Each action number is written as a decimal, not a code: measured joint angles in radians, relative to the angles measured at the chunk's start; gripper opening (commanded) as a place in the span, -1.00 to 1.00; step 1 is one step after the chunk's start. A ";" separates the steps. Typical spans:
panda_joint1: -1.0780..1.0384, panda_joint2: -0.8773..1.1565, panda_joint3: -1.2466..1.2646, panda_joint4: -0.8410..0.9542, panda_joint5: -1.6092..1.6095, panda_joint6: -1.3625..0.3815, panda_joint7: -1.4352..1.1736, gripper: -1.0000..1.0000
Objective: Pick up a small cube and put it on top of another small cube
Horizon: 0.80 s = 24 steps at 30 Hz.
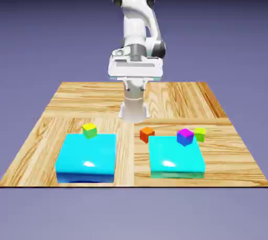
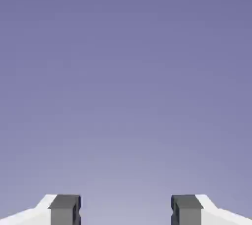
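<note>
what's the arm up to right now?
Nothing is being handled yet. The gripper is open and empty, up above the table. The orange-red cube hasn't been stacked; it sits behind the cyan block on the exterior view's right. The cube with the yellow top and green sides is at the far edge of the other cyan block.

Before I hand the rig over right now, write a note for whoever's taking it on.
Pincer: open, nothing between the fingertips, up above the table and away from the cubes.
Orange-red cube: beside the cyan block on the exterior view's right, near its far left corner.
Yellow-topped green cube: at the far edge of the blue-sided cyan block on the exterior view's left.
Done: no pick, no stack.
Left: grasp the orange-red cube, set it on the yellow-topped one, let go.
</note>
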 measured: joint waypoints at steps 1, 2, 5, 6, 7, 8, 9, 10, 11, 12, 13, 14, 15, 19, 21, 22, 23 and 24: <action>0.036 0.022 -0.017 -0.018 -0.019 -0.031 -0.004 0.00; 0.072 0.045 -0.035 -0.036 -0.038 -0.062 -0.009 0.00; 0.181 0.112 -0.087 -0.089 -0.096 -0.154 -0.022 0.00; 0.217 0.134 -0.104 -0.107 -0.115 -0.185 -0.027 0.00; 0.254 0.157 -0.122 -0.125 -0.134 -0.216 -0.031 0.00; 0.290 0.179 -0.139 -0.142 -0.154 -0.247 -0.036 0.00; 0.326 0.201 -0.156 -0.160 -0.173 -0.277 -0.040 0.00; 0.362 0.224 -0.174 -0.178 -0.192 -0.308 -0.045 0.00; 0.399 0.246 -0.191 -0.196 -0.211 -0.339 -0.049 0.00; 0.435 0.269 -0.209 -0.214 -0.230 -0.370 -0.054 0.00; 0.471 0.291 -0.226 -0.232 -0.249 -0.401 -0.058 0.00; 0.482 0.298 -0.231 -0.237 -0.255 -0.410 -0.059 0.00; 0.482 0.298 -0.231 -0.237 -0.255 -0.410 -0.059 0.00; 0.473 0.443 -0.227 -0.230 -0.266 -0.273 -0.049 0.00; 0.469 0.515 -0.225 -0.226 -0.272 -0.204 -0.044 0.00; 0.467 0.551 -0.224 -0.224 -0.275 -0.169 -0.042 0.00; 0.464 0.587 -0.222 -0.222 -0.277 -0.135 -0.039 0.00; 0.462 0.624 -0.221 -0.220 -0.280 -0.101 -0.037 0.00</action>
